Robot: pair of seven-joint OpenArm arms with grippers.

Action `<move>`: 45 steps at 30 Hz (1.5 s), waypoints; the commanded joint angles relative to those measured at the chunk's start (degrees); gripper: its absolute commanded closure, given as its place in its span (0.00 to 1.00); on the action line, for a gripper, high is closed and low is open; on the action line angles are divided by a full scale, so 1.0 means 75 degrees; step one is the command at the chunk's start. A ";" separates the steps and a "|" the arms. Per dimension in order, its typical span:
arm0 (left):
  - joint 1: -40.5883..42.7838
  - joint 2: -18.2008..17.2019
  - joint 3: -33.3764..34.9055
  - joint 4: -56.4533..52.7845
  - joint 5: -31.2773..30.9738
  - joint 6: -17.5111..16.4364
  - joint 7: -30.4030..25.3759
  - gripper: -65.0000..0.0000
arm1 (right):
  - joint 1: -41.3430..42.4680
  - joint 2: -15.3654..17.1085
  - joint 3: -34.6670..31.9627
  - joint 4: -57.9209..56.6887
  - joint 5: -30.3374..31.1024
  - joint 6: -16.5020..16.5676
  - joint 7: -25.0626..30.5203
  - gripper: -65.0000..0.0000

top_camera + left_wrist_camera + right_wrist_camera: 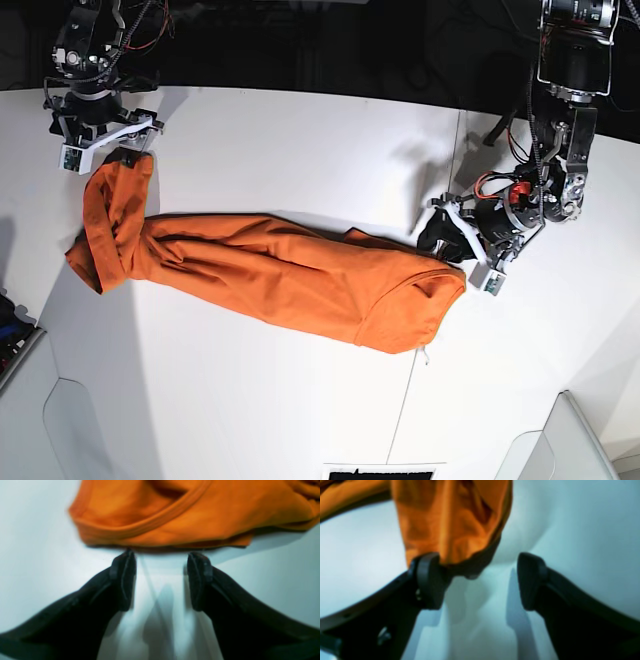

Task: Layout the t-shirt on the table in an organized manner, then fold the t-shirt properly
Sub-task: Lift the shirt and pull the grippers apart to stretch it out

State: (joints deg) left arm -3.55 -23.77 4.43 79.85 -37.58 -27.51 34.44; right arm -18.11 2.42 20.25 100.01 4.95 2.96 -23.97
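The t-shirt (270, 275) lies bunched in a long rope across the white surface (300, 130), one end bent up toward the back left corner of the base view and the collar end toward the right. At that left end the right end effector (105, 150) hangs over the cloth with its fingers set wide; in its wrist view a tip of orange fabric sits against one finger (430, 580) while the other stands clear, so nothing is pinched. The risk here, as I judge it, is closing on only that thin tip, which could slip out or drag the whole roll instead of spreading it. Further right, the left end effector (462, 240) hovers high at the collar edge, also wide and empty, its fingertips (125, 562) just short of the hem. Pushing forward could shove the shirt into a tighter bunch, or catch both layers at the neck so the garment never opens flat. The surface is bare and smooth, crossed by a thin dark seam (440, 250) near the collar end, with dark surroundings behind the arms.
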 commanded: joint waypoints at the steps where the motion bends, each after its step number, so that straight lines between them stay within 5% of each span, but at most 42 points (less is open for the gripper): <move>1: -0.0172 0.0029 -0.0050 -0.0047 -0.0012 -0.0047 -0.0230 0.45 | 0.0213 0.0052 0.0017 -0.0012 0.0050 -0.0023 0.0224 0.33; 13: -0.1760 0.1285 -0.0050 -0.2699 0.0219 -0.0017 -0.0688 0.46 | 0.2241 0.0050 0.0012 -0.2331 0.0227 0.0256 0.0478 0.33; 15: -0.1932 0.1416 -0.0050 -0.2903 0.0277 -0.0020 -0.0819 0.54 | 0.2463 0.0052 0.0012 -0.2527 0.0195 0.0256 0.0478 0.36; 18: -0.2037 0.1515 -0.0050 -0.2929 0.0364 -0.0026 -0.0848 0.95 | 0.2632 0.0052 0.0012 -0.2541 -0.0003 0.0254 0.0478 0.70; 20: -0.2092 0.1515 -0.0050 -0.2920 0.0350 -0.0026 -0.0854 1.00 | 0.2669 0.0052 0.0012 -0.2483 -0.0230 0.0254 0.0478 1.00; 21: -0.2116 0.1495 -0.0052 -0.2894 0.0297 -0.0026 -0.0857 1.00 | 0.2664 0.0052 0.0012 -0.2433 -0.0356 0.0256 0.0469 1.00; 28: -0.1912 0.0522 -0.0207 -0.0831 -0.0749 -0.0312 -0.0160 1.00 | 0.2110 0.0052 0.0012 -0.1276 -0.0618 0.0297 0.0201 1.00; 35: -0.0825 -0.0956 -0.0379 0.2148 -0.1492 -0.0309 0.0245 1.00 | 0.0580 0.0064 0.0015 0.1145 -0.0093 0.1011 -0.0099 1.00; 41: 0.0026 -0.1416 -0.2098 0.4709 -0.1664 -0.0219 0.0274 1.00 | -0.0600 0.0061 0.0044 0.3366 0.0085 0.1064 -0.0093 1.00; 45: -0.0108 -0.1638 -0.3034 0.5109 -0.1684 0.0009 0.0268 1.00 | -0.0551 0.0064 0.0184 0.4319 0.0087 0.1067 -0.0064 1.00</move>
State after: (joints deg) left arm -3.42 -35.42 -18.17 117.60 -49.56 -27.46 37.71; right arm -22.15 2.68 21.21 131.63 5.85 11.00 -25.15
